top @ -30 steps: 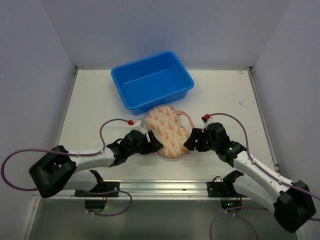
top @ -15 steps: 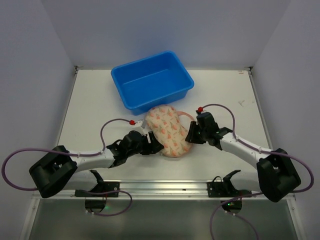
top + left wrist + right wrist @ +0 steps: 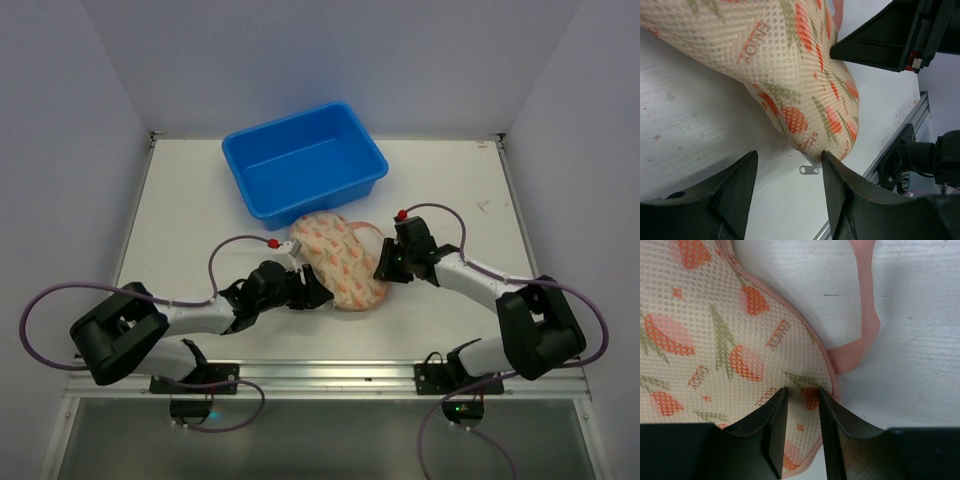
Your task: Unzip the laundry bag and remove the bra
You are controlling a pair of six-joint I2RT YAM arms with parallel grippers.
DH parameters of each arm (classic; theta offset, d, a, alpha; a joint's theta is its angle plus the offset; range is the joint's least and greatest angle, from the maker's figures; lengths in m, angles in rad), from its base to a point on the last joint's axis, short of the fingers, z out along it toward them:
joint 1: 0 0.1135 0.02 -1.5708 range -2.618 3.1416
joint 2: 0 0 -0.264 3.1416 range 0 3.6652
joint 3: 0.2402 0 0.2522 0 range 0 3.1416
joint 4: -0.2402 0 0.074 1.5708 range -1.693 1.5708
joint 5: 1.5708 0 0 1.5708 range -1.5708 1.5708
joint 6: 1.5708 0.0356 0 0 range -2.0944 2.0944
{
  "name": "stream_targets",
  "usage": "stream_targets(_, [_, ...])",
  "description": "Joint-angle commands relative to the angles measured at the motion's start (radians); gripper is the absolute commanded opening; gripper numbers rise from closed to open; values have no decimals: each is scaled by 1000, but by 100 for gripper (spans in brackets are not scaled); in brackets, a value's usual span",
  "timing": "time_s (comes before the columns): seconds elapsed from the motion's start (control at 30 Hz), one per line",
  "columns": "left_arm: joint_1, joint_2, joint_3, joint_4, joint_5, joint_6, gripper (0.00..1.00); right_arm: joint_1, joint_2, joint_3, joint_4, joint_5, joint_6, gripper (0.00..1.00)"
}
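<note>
The laundry bag [image 3: 335,258], cream mesh with an orange-pink floral print and a pink loop [image 3: 370,230], lies zipped on the table in front of the blue bin. The bra is hidden inside it. My left gripper [image 3: 312,296] is open at the bag's near-left end. In the left wrist view its gripper [image 3: 788,157] frames the small metal zipper pull [image 3: 809,170], which sticks out from the bag's near end. My right gripper [image 3: 384,266] sits on the bag's right edge. In the right wrist view its gripper [image 3: 802,392] has its jaws narrowly apart with the bag's mesh [image 3: 715,340] between them, beside the pink loop [image 3: 865,315].
A blue bin [image 3: 303,160] stands behind the bag, touching its far end. The table's near edge and metal rail [image 3: 330,372] run in front of both grippers. White walls close in the table on the left, right and back.
My right gripper has moved farther along the bag's right edge, its arm stretching out low. My left gripper has edged right toward the bag's near end. The bag has shifted slightly.
</note>
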Motion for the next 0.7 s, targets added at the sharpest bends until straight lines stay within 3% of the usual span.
stream_targets(0.0, [8,21,-9,128,39,48,56,-6,23,25,3,-9,-27,34])
stream_targets(0.33, [21,137,15,292,101,37,24,-9,26,22,18,-37,-39,34])
stream_targets(0.43, [21,163,41,300,120,34,10,-11,18,17,24,-45,-45,35])
stream_targets(0.47, [21,164,49,298,121,31,1,-9,13,17,26,-46,-47,35])
stream_targets(0.67, [17,147,127,174,82,-27,0,12,-188,-17,-11,-7,-55,43])
